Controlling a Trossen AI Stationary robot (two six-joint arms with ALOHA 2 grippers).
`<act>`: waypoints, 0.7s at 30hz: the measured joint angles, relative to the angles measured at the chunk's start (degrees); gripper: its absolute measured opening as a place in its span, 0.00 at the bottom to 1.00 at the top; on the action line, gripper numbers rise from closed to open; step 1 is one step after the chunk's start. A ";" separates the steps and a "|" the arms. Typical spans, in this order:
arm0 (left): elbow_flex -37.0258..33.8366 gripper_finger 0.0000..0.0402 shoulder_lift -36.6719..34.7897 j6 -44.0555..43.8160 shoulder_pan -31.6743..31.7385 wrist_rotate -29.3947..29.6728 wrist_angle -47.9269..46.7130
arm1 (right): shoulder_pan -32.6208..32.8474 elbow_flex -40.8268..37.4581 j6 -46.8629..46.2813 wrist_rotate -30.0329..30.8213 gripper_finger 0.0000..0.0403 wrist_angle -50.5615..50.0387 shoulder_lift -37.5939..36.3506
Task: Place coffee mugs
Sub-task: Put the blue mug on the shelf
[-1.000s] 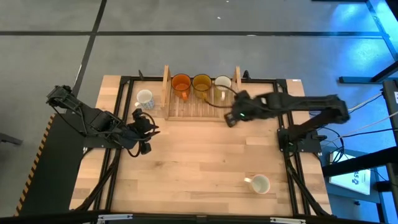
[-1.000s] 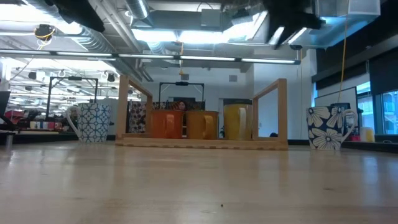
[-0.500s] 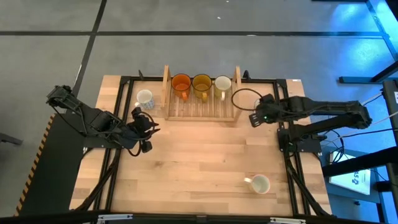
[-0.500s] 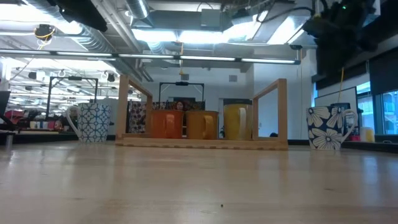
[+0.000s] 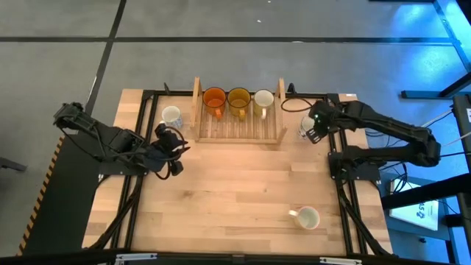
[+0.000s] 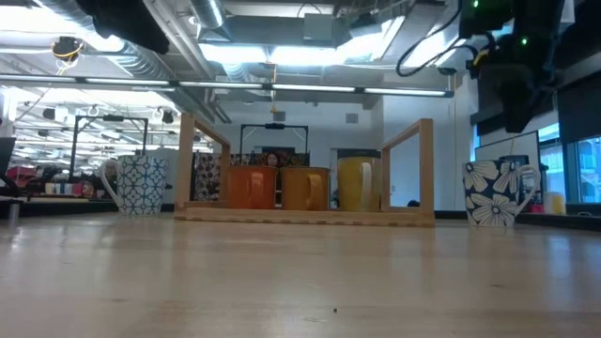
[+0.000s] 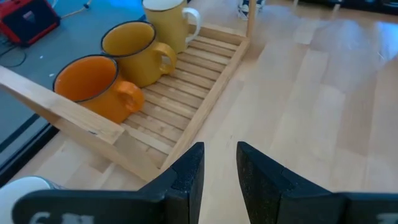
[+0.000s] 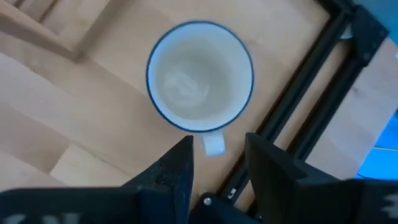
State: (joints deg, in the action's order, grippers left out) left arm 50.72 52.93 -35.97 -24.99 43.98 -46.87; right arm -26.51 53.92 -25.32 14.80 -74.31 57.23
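My right gripper (image 8: 214, 165) hangs over the blue-rimmed mug (image 8: 200, 77) just right of the wooden tray (image 5: 239, 131), fingers spread beside its handle. My left gripper (image 7: 219, 171), fingers slightly parted, waits left of the tray.

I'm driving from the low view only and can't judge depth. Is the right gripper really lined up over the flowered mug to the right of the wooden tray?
Observer: Yes. From above, the right gripper hangs over the white, blue-rimmed flowered mug, just off the right end of the wooden slatted tray.
Operator: Are its fingers open?
Observer: Open and empty. The mug's handle sits in line with the gap between them.
Operator: Are there any mugs I can't see?
Observer: One. A cream mug stands on the right side of the table, near the edge farthest from the tray.
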 joint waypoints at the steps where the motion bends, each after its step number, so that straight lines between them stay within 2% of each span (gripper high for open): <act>1: 0.00 0.22 0.00 0.00 0.20 -0.02 0.01 | -1.56 -0.81 1.74 -1.16 0.33 0.44 0.02; 4: 0.00 0.22 0.00 -0.26 0.67 -0.07 0.04 | -5.46 -4.15 5.44 -4.10 0.33 1.65 0.02; 9: 0.00 0.22 0.00 -1.49 0.77 0.01 0.04 | -9.94 -9.48 7.77 -5.46 0.33 5.54 0.09; 21: 0.00 0.22 0.00 -1.59 0.77 -0.13 0.06 | -11.72 -11.66 12.39 -7.60 0.33 8.91 0.08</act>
State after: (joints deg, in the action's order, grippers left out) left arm 50.72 52.93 -37.56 -24.23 43.86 -46.81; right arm -38.24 42.26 -12.93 7.20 -65.40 57.32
